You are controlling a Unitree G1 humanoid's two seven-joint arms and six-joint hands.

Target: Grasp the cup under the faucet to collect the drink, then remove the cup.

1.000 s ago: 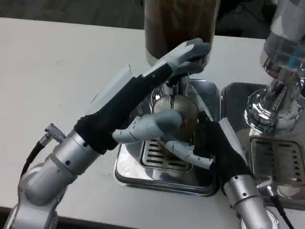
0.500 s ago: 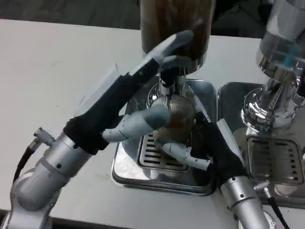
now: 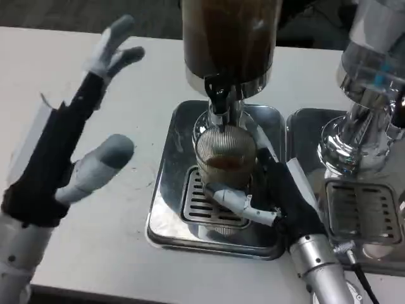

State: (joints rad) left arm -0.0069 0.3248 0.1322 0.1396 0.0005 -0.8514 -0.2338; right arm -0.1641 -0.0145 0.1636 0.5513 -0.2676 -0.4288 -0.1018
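Ribbed clear cup (image 3: 225, 159) with brown drink inside, standing on the steel drip tray (image 3: 166, 215) directly under the faucet (image 3: 221, 101) of the dark-filled dispenser (image 3: 229, 38). Right hand (image 3: 273, 193) open at the cup, fingers spread at its side. Left hand (image 3: 66, 155) raised over the white table (image 3: 95, 253), fingers spread, holding nothing.

The cup (image 3: 226, 157) stands on the drip tray (image 3: 166, 218), directly under the faucet (image 3: 219, 101) of the dispenser (image 3: 229, 38) behind it. The right hand (image 3: 272, 196) is open at the right and front of the cup. The left hand (image 3: 69, 145) hovers well to the left, above the table (image 3: 76, 69). A second dispenser (image 3: 373, 76) stands to the right.
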